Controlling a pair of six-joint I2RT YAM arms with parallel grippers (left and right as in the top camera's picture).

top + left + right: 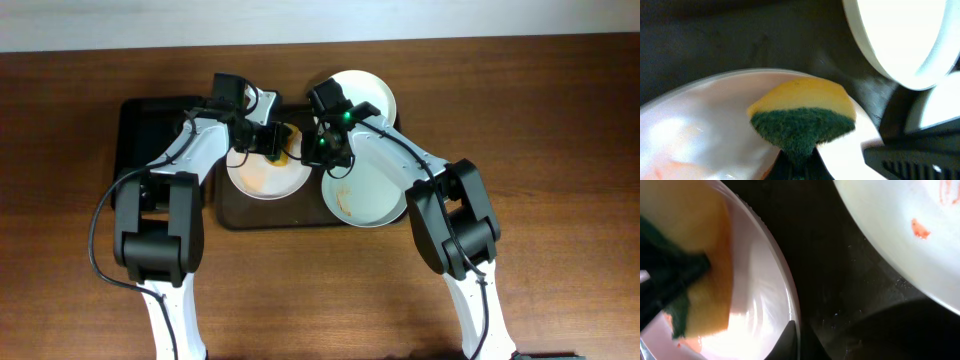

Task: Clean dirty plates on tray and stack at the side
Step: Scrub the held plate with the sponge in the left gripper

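Left gripper [274,142] is clamping a yellow-green sponge [802,117], scouring side pinched between the jaws. It's pressing the sponge onto the white plate [262,178], left of centre frame on the tray [300,215]. My read: it's scrubbing there.

Right gripper [326,148] is sitting at that plate's right rim, probably bracing it against sliding. Its jaws are closed.

Pale blue-grey plate [365,195], lower right on the tray, is showing orange smears, so it's likely next. Third plate [365,95] is lying upper right.

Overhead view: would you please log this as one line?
left gripper shut on yellow-and-green sponge | sponge on white round plate | right gripper beside rim
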